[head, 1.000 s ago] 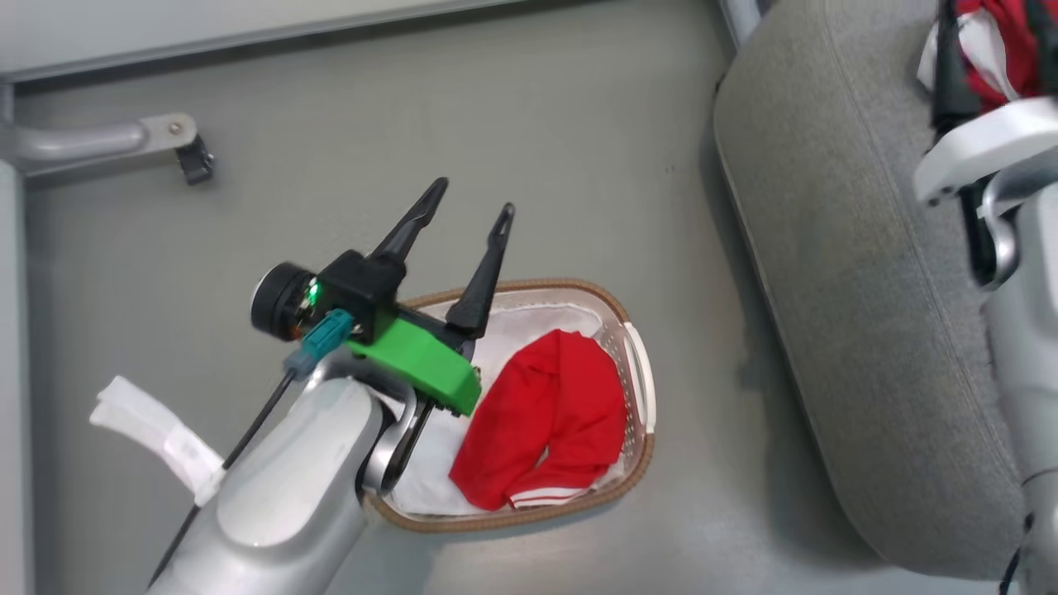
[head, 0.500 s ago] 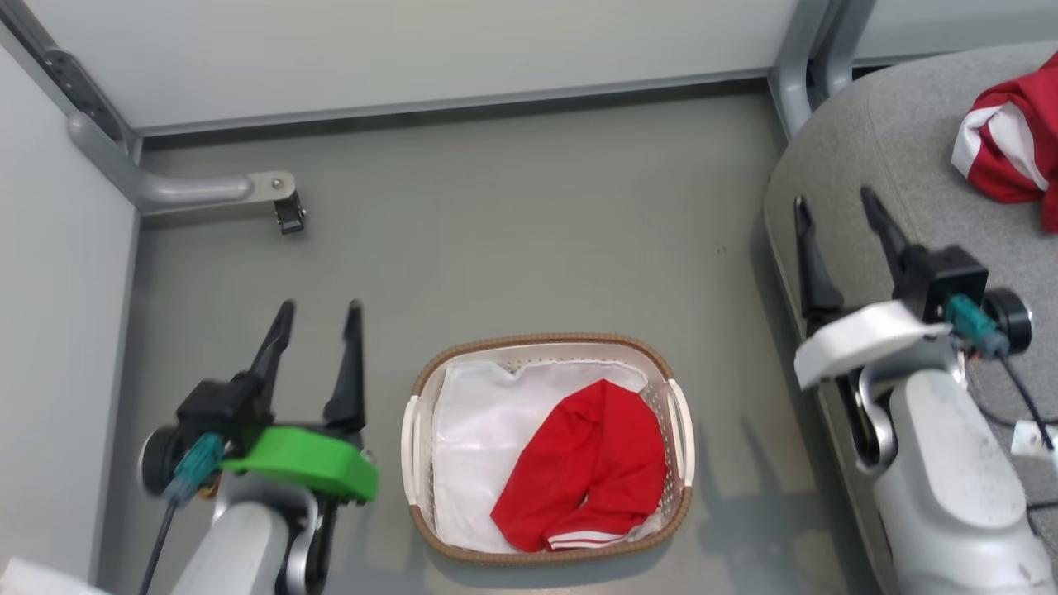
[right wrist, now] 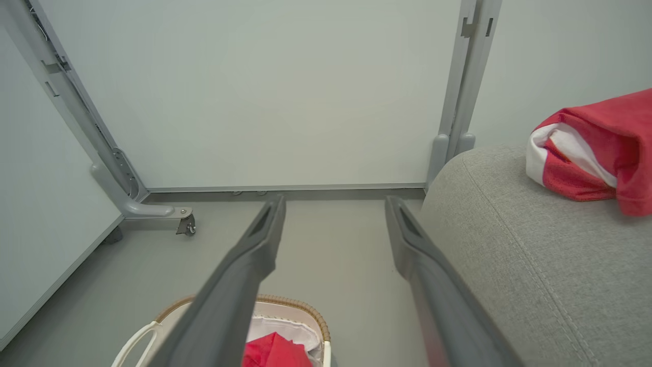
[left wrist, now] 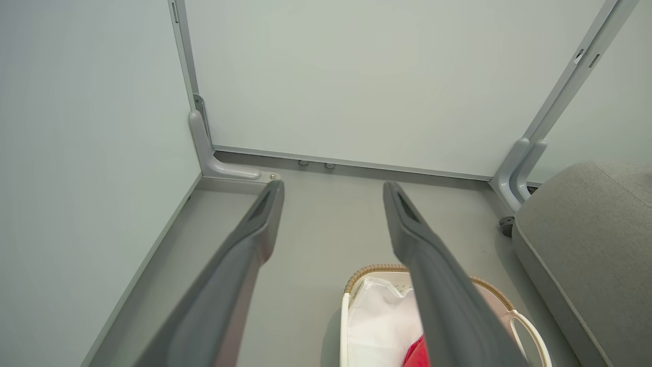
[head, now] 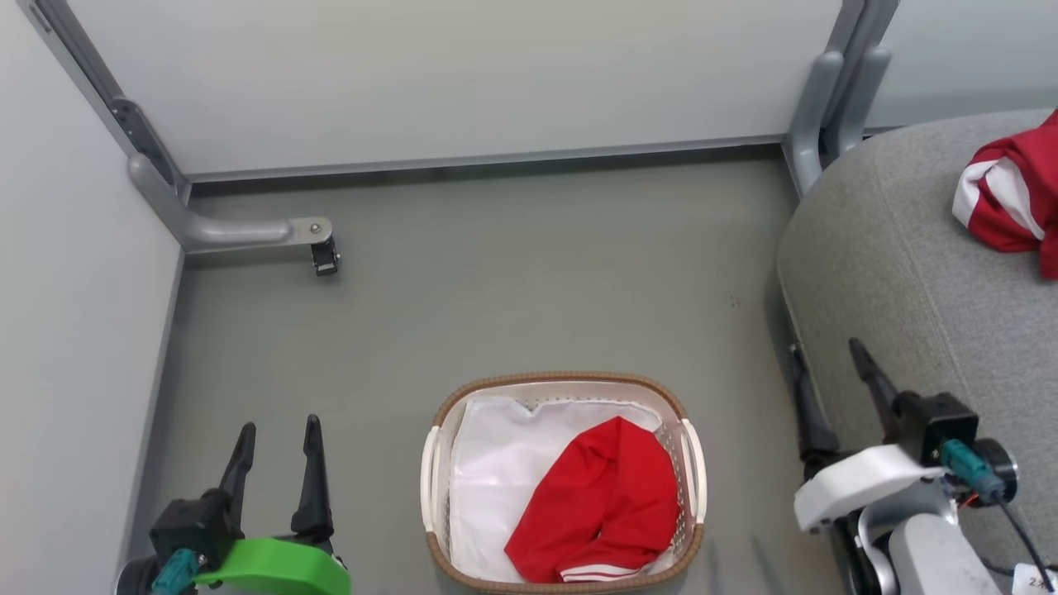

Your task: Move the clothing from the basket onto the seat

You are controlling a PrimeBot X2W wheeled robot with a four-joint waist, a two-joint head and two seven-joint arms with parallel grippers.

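- One garment (head: 607, 500) lies crumpled in the basket (head: 562, 378), bottom centre; the other garment (head: 1004, 198) sits on the seat (head: 893, 273), upper right.
- It looks light, limp and sturdy; pinch a raised fold, clear of the liner (head: 496, 471).
- Jaws spread wide, empty: left gripper (head: 280, 423), right gripper (head: 824, 345).
- The head view gives the whole basket; the wrist views cut it off.

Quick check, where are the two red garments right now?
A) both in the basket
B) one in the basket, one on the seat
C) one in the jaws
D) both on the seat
B: one red garment lies in the basket, the second garment rests on the grey seat.
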